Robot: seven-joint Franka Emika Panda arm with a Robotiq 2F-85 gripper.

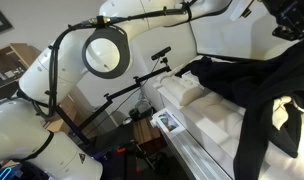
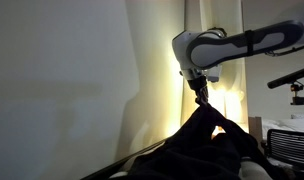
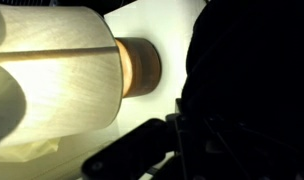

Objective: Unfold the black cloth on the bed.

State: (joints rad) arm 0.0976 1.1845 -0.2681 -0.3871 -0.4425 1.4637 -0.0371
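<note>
Pincer (image 2: pixel 201 97) clenched on a peak of the cloth (image 2: pixel 197 145), the rest hanging at 6 o'clock and spreading 8-to-4 o'clock over the bed (image 1: pixel 207 125).

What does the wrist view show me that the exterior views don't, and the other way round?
Only the wrist view: a close look at the glowing cream lamp shade with a brown collar, beside the cloth. Only the exterior views: the gripper shut on the black cloth, which rises to a peak at it, and the bed below. Both: the black cloth.
</note>
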